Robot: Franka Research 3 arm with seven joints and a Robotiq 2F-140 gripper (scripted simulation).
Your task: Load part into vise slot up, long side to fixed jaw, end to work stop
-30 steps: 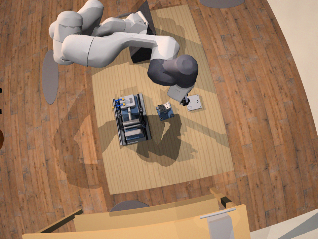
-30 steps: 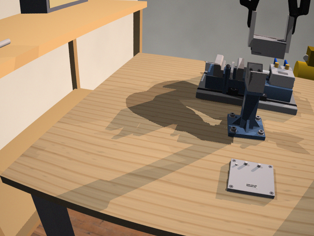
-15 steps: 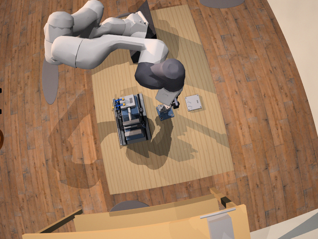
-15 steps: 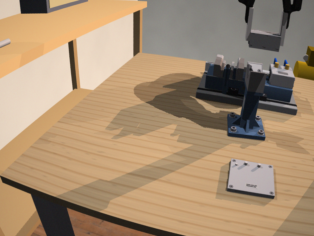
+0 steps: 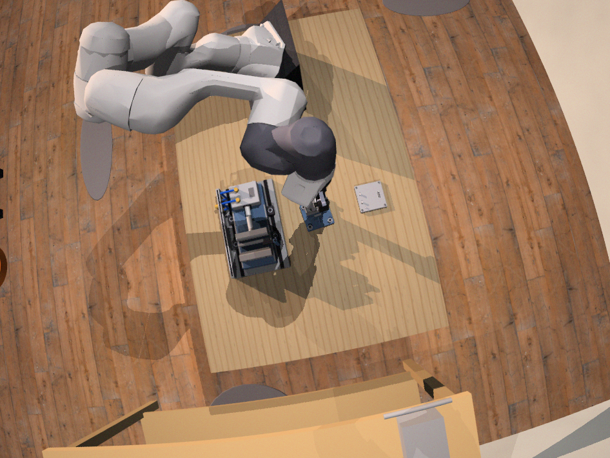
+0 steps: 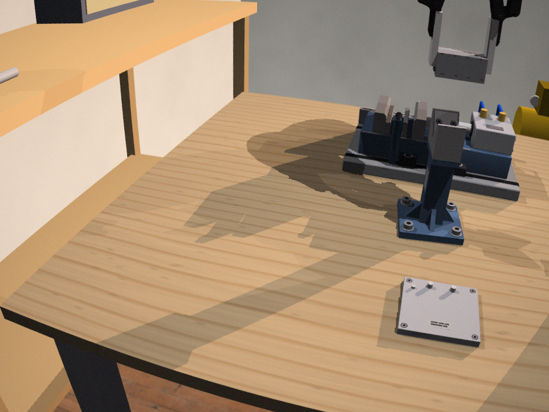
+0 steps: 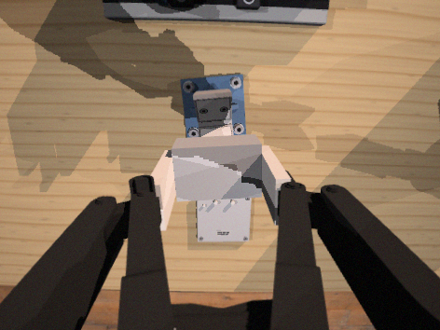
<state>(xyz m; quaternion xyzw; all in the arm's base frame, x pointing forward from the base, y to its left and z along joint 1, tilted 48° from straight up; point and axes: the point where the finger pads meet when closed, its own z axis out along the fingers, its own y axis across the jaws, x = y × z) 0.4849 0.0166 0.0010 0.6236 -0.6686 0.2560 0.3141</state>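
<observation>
Top view, left to right. Plank floor [image 5: 492, 197] [image 6: 155, 390] [image 7: 56, 308] around one wooden table [image 5: 394, 320] [image 6: 177, 284] [image 7: 373, 70]; a wooden bench [image 5: 246, 436] [image 6: 133, 39] past its bottom edge. One vise [image 5: 255, 253] [image 6: 492, 163] [image 7: 214, 15], two blue hoses, near the left edge, well apart from the bottom-left corner. Mid-table: one V-block stand [image 5: 320, 222] [image 6: 436, 181] [image 7: 238, 100], four bolts. My gripper [image 5: 317, 202] [image 6: 461, 66] [image 7: 217, 165], partly open, clamps the part [image 6: 460, 68] [image 7: 216, 170] by its ends, above the table. Slot direction: can't tell. Rightmost, one infeed plate [image 5: 370, 197] [image 6: 439, 310] [image 7: 224, 221], three pins, nearer the right edge, bare wood between.
</observation>
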